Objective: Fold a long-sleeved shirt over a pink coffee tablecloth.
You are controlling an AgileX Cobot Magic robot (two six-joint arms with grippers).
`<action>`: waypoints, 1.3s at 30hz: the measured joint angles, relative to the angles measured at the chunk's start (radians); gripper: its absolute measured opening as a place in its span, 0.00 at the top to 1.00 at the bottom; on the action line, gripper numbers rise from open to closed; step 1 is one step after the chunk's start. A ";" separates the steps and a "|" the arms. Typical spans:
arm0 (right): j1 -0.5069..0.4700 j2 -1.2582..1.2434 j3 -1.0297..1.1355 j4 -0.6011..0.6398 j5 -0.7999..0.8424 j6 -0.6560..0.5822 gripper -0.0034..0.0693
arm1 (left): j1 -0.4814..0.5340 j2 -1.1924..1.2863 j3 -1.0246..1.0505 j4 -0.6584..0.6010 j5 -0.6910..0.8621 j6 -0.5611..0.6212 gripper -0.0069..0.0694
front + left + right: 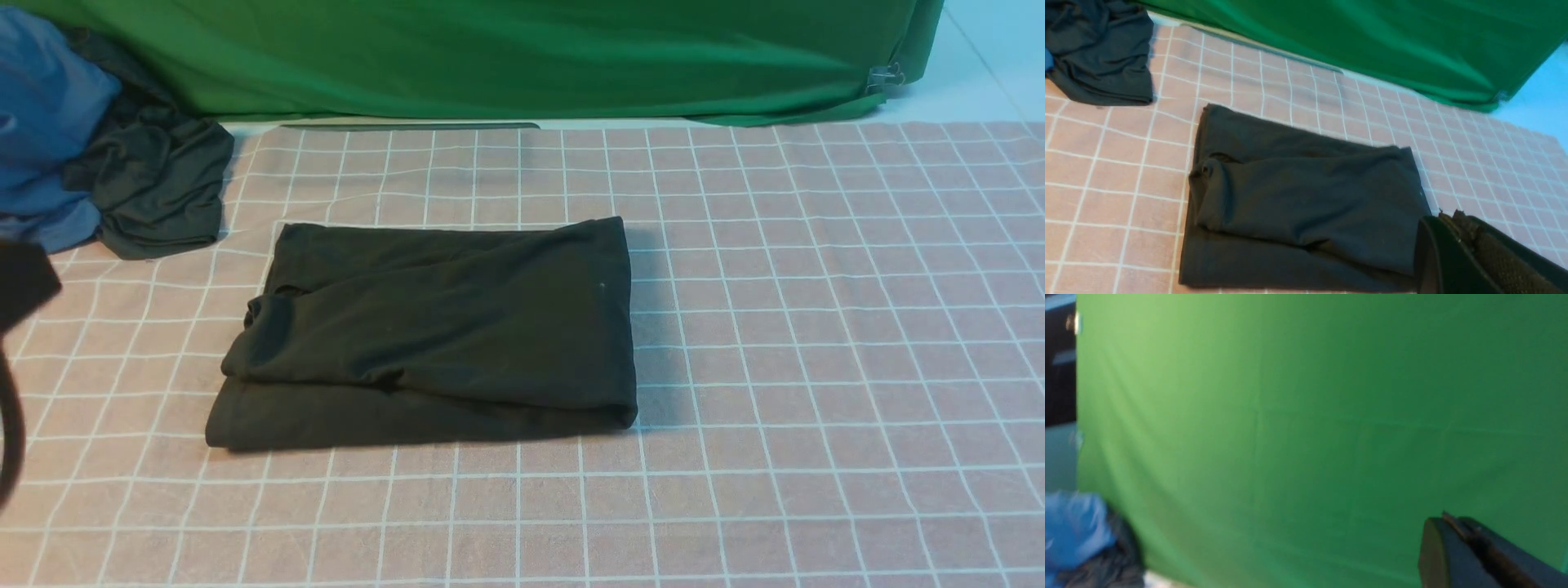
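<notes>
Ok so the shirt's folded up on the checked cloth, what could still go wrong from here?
1. The long-sleeved shirt has a bunched, uneven left end; those loose layers might slump open.
2. The left gripper, shut and empty, hangs well clear of the shirt; a careless return could snag it.
3. The dark grey-green garment lies nearby and could be dragged in.

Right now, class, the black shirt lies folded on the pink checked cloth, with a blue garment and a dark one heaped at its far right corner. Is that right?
Not quite. The blue garment and dark garment are heaped at the far left corner, as the front view shows. The rest holds: the black shirt lies folded on the pink checked cloth.
</notes>
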 joint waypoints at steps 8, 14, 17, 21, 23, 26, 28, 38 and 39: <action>0.000 -0.339 0.375 0.002 -0.216 0.009 0.90 | 0.000 -0.196 0.166 0.000 -0.138 0.000 0.89; 0.000 -0.513 0.456 0.003 -0.225 0.010 0.90 | 0.000 -0.238 0.212 -0.005 -0.177 0.000 0.89; 0.000 -0.552 0.457 0.003 -0.230 0.011 0.90 | 0.000 -0.238 0.213 -0.011 -0.177 0.000 0.89; 0.000 -0.571 0.457 0.004 -0.231 0.011 0.90 | 0.000 -0.238 0.214 -0.017 -0.178 0.000 0.89; 0.000 -0.571 0.457 0.004 -0.227 0.011 0.89 | 0.000 -0.238 0.214 -0.011 -0.178 0.000 0.89; 0.000 -0.571 0.457 0.004 -0.226 0.011 0.89 | 0.000 -0.238 0.214 0.000 -0.178 0.000 0.89; 0.000 -0.571 0.457 0.004 -0.226 0.012 0.88 | 0.000 -0.238 0.214 0.004 -0.178 0.000 0.89; 0.000 -0.571 0.457 0.006 -0.226 0.013 0.86 | -0.001 -0.238 0.214 0.005 -0.178 0.000 0.89; 0.000 -0.571 0.457 0.006 -0.226 0.013 0.85 | -0.003 -0.238 0.214 0.006 -0.178 0.000 0.89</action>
